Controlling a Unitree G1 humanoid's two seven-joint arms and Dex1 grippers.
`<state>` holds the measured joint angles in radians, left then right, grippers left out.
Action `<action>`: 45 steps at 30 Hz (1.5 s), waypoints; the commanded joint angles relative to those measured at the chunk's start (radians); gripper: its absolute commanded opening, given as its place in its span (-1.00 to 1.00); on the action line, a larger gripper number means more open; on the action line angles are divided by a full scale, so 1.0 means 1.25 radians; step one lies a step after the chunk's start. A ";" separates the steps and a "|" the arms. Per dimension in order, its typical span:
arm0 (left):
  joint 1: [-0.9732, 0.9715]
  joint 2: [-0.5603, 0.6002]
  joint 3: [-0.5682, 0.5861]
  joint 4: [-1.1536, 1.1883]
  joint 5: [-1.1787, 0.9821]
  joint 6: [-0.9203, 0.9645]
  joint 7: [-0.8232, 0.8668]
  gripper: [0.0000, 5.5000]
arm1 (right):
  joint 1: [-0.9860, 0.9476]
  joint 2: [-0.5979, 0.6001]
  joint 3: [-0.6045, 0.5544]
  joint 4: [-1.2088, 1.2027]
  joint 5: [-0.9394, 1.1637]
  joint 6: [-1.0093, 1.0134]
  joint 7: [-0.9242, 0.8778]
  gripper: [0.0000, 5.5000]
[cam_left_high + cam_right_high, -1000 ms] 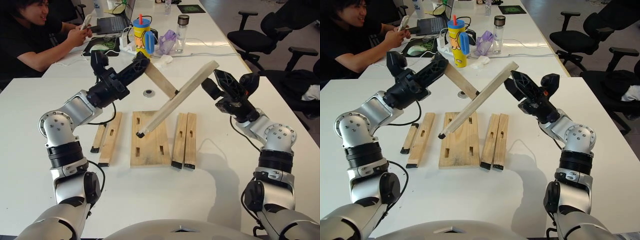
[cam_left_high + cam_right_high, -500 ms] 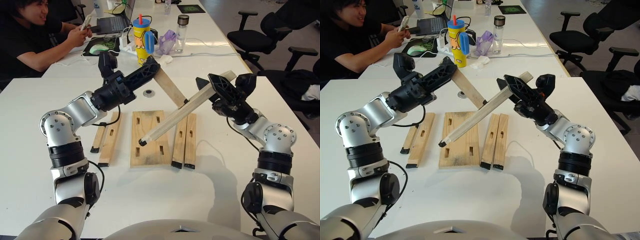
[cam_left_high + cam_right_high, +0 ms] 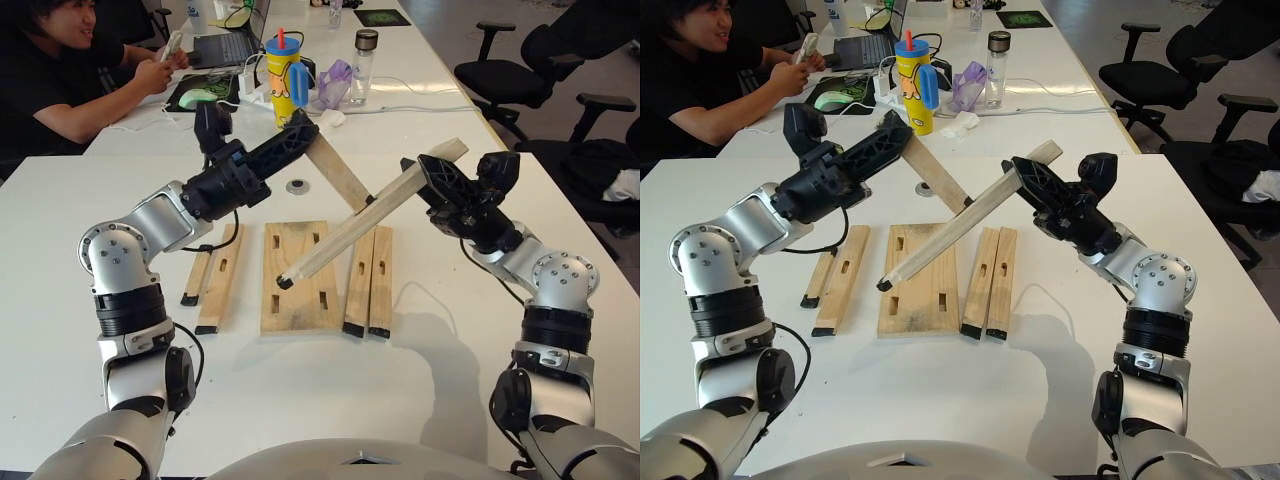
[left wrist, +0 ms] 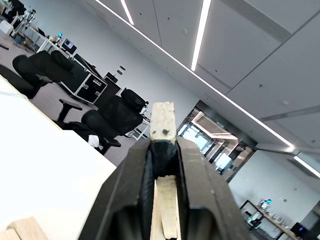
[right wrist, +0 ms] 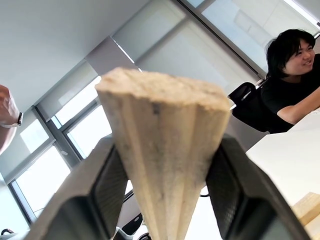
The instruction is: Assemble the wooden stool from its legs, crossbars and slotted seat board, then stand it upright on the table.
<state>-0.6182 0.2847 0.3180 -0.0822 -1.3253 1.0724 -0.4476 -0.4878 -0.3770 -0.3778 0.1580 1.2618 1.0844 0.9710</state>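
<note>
The slotted seat board lies flat mid-table. My left gripper is shut on a short wooden bar that slants down toward the right; its end shows between the fingers. My right gripper is shut on a long leg, whose black-tipped lower end hangs just over the seat board. The bar's low end meets the leg near its middle. The leg's end shows between the right gripper's fingers. One slotted piece and a shorter plain one lie left of the board and two slotted ones lie right of it.
A grommet sits in the table behind the board. A yellow cup, a bottle and a laptop stand on the far table, where a seated person holds a phone. Office chairs stand at the right.
My right gripper has swung the long leg to a flatter slant. My left gripper has shifted slightly right with the bar, and the bar's end still meets the leg.
</note>
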 commanded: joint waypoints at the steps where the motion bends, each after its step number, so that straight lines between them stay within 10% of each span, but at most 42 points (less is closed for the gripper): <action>1: 0.002 -0.017 0.026 0.006 -0.036 -0.031 0.038 -0.54 | 0.008 -0.014 0.007 -0.004 -0.013 -0.008 0.019 -0.25; 17: -0.006 0.101 0.129 0.095 -0.013 -0.142 0.049 0.30 | 0.018 -0.100 -0.015 0.054 -0.056 -0.014 0.097 -0.25; 31: 0.314 0.300 -0.524 -0.213 0.710 -0.500 -0.357 0.30 | -0.128 -0.187 -0.042 0.271 -0.233 -0.223 0.116 -0.25; 45: 0.347 0.308 -0.638 -0.089 1.007 -0.751 -0.400 0.30 | -0.157 -0.126 0.028 0.283 -0.292 -0.237 0.214 -0.25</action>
<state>-0.2009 0.6467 -0.4900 -0.2034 -0.0932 0.1514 -0.9336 -0.6949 -0.5415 -0.3608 0.5494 0.9101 0.7926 1.2187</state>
